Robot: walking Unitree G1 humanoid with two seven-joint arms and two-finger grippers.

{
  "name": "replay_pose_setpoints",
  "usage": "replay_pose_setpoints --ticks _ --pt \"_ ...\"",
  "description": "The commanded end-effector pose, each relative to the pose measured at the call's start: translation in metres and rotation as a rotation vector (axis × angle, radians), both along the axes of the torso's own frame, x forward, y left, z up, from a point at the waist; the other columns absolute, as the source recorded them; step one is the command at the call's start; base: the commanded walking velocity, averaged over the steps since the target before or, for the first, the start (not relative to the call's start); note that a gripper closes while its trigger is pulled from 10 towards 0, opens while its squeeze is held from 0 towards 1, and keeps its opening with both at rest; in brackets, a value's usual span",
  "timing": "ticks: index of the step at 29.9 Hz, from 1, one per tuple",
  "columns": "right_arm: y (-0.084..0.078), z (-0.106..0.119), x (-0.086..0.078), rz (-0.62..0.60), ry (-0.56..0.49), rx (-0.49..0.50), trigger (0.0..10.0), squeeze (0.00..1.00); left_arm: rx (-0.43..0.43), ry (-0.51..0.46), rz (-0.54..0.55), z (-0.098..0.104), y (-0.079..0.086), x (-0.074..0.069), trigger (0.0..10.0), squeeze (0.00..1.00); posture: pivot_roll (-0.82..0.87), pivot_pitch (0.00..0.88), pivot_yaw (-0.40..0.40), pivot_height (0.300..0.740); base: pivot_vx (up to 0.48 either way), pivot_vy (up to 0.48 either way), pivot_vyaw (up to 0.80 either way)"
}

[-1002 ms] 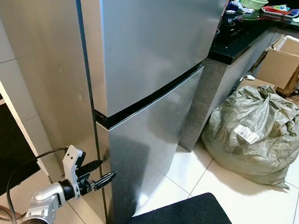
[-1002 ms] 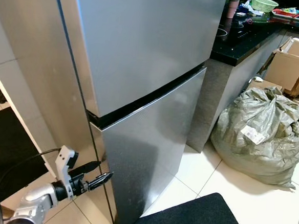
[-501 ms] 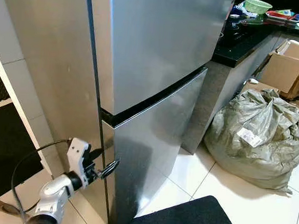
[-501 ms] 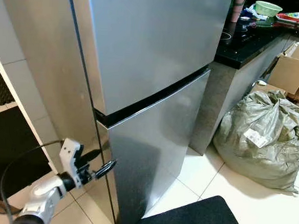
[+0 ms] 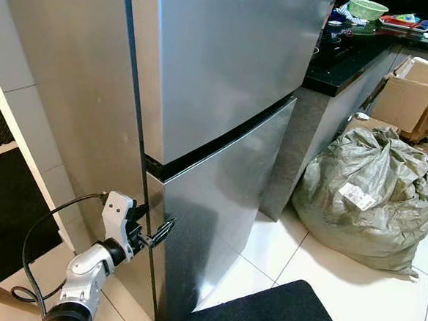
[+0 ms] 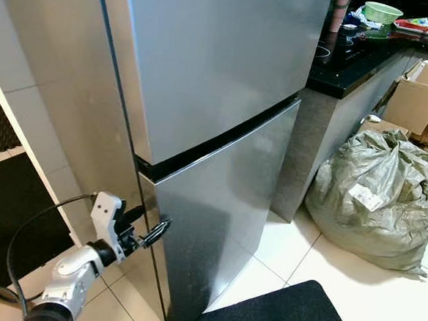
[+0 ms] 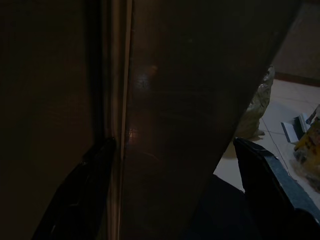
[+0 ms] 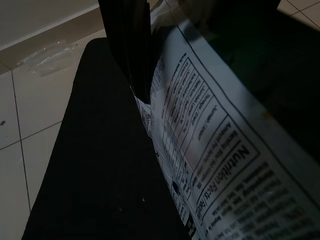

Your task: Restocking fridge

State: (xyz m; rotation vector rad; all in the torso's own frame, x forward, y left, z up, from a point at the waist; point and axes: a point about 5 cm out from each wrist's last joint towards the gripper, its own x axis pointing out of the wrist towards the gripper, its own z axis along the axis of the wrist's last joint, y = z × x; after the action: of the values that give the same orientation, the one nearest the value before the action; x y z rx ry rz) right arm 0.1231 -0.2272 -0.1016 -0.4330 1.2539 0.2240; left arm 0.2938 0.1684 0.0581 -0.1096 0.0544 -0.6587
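Meanwhile, packet [image 8: 220, 165] between right fingers [image 8: 127, 45]

Kitchen corner, as I see it.
White tiled floor [image 5: 317, 267], black mats [image 5: 262, 314], black tabletop [image 5: 346, 56], grey sack [image 5: 366, 193], cardboard boxes [image 5: 406, 93].

one silver fridge [image 5: 227, 80] with two doors, an upper door [image 5: 236, 52] and a lower door [image 5: 218, 212]. one grey sack [image 5: 370, 190] bearing one white label [image 5: 353, 196]. two cardboard boxes [image 5: 410, 90]. one black countertop [image 5: 342, 56] carrying one green basket [image 5: 364, 7]. black floor mats [image 5: 262, 314]. one food packet [image 8: 225, 165] printed with one nutrition facts panel. two robot grippers [image 5: 152, 230] with two fingers each.
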Motion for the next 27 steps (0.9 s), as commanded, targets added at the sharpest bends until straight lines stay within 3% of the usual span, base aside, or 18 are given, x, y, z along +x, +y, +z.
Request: replay_pose_setpoints --ticks 1,3,9,17,21,24,27 --pt "0.000 0.001 0.002 -0.006 -0.013 0.001 10.0 0.00 -0.027 -0.005 -0.100 0.003 -0.018 -0.002 10.0 0.00 -0.02 0.005 -0.008 0.740 0.000 0.000 0.00" --pt "0.001 0.001 0.002 -0.005 -0.013 0.000 10.0 0.00 -0.051 0.022 -0.249 0.000 -0.041 -0.011 10.0 0.00 -0.02 0.005 -0.008 0.740 0.000 0.000 0.00" --pt "0.002 0.001 0.003 -0.006 -0.015 0.003 10.0 0.00 -0.092 0.036 -0.383 0.000 -0.070 -0.022 10.0 0.00 -0.02 0.004 -0.005 0.740 0.000 0.000 0.00" --pt "0.003 0.000 0.003 -0.007 -0.015 0.005 10.0 0.00 -0.119 0.027 -0.442 0.004 -0.087 -0.026 10.0 0.00 -0.03 0.004 -0.003 0.740 0.000 0.000 0.00" --pt "0.003 0.000 0.002 -0.010 -0.014 0.004 10.0 0.00 -0.149 0.031 -0.526 0.011 -0.106 -0.034 10.0 0.00 -0.03 0.005 -0.002 0.740 0.000 0.000 0.00" --pt "0.002 0.000 0.002 -0.011 -0.013 0.003 10.0 0.00 -0.162 0.042 -0.552 0.011 -0.109 -0.037 10.0 0.00 -0.03 0.005 -0.002 0.740 0.000 0.000 0.00" --pt "0.002 0.000 0.001 -0.012 -0.013 0.001 10.0 0.00 -0.145 0.116 -0.586 -0.003 -0.104 -0.047 10.0 0.00 -0.03 0.005 0.001 0.740 0.000 0.000 0.00"
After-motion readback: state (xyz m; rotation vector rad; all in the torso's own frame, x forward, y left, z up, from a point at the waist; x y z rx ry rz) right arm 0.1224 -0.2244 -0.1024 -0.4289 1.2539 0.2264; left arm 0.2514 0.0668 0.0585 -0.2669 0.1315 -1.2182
